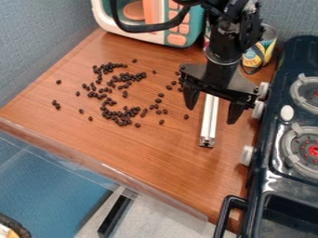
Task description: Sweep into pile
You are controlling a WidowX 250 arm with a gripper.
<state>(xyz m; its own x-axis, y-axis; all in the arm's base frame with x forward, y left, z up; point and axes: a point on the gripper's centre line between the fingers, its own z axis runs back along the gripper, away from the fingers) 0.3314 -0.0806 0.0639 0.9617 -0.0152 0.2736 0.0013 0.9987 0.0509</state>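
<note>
Dark beans (125, 94) were strewn over the left and middle of the wooden surface (155, 160), with no single pile made. They were gathered most thickly in a ragged, curving band, where many were touching; others were scattered singly around it, a few well out to the left and several to the right, toward the hand (211, 115). The hand was hung over the right part of the surface, pointed downward, its two fingers spread wide apart, and nothing was seen gripped between them. A pale bar (205, 123) was laid on the surface beneath it, seen in the gap between the fingers, its upper end hidden by the hand and its near end pointed toward the front edge. The toy microwave (177, 40) was placed at the back, with a can (268, 46) to its right, partly hidden by the arm. The right side was taken up by the toy stove (273, 167).
</note>
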